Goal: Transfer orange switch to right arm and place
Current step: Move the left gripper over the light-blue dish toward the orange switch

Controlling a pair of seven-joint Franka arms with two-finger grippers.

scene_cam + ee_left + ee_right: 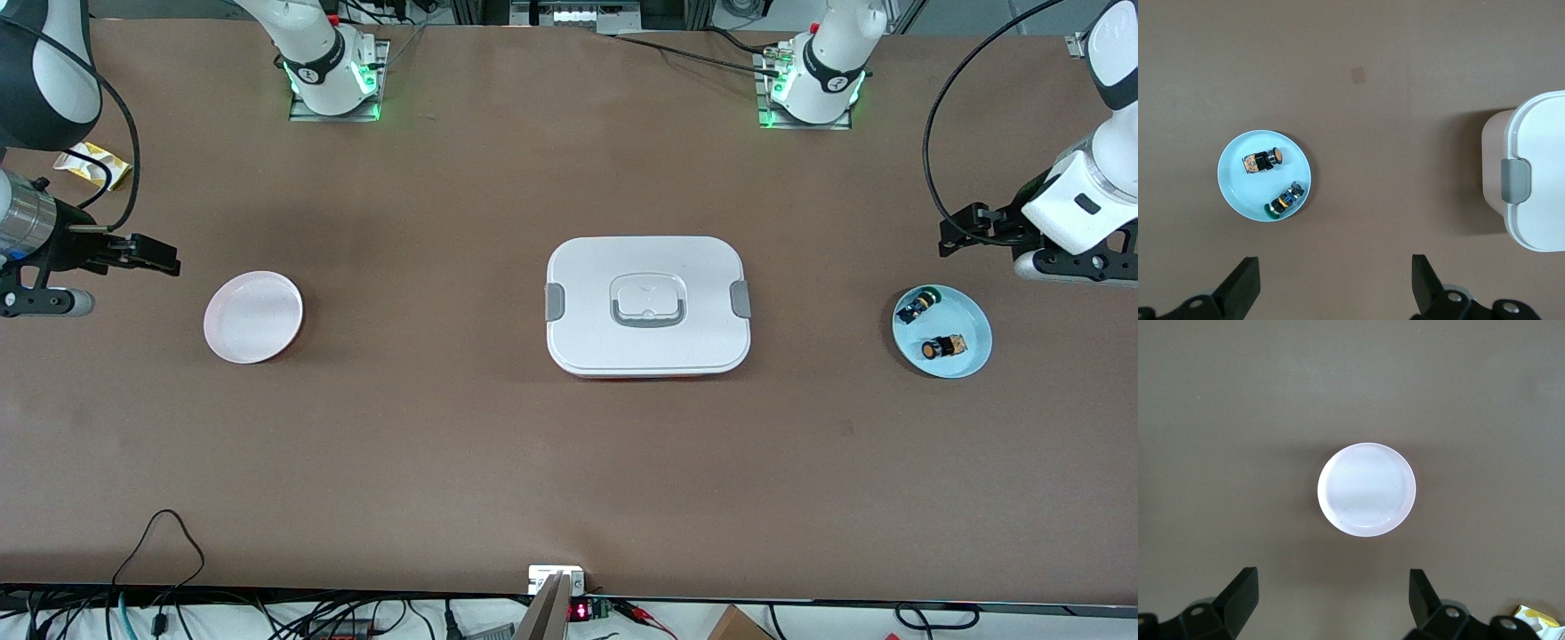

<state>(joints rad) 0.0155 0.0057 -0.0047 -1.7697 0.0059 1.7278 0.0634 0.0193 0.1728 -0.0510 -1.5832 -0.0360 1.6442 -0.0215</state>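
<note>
The left claw (1331,293) hangs released, fingers spread wide and empty, over the counter (533,462) at the left arm's end, near a pale blue dish (973,356). In that dish lies the orange switch (942,347) on its side, with a green-capped switch (918,306) close beside it, farther from the front camera. The right claw (1331,610) waits, likewise spread and empty, over the right arm's end near a pink plate (253,317). A white lidded box (647,305) sits mid-counter between the two dishes.

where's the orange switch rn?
The orange switch lies in the blue dish at the left arm's end of the table, nearer the front camera than the green-capped switch.
</note>
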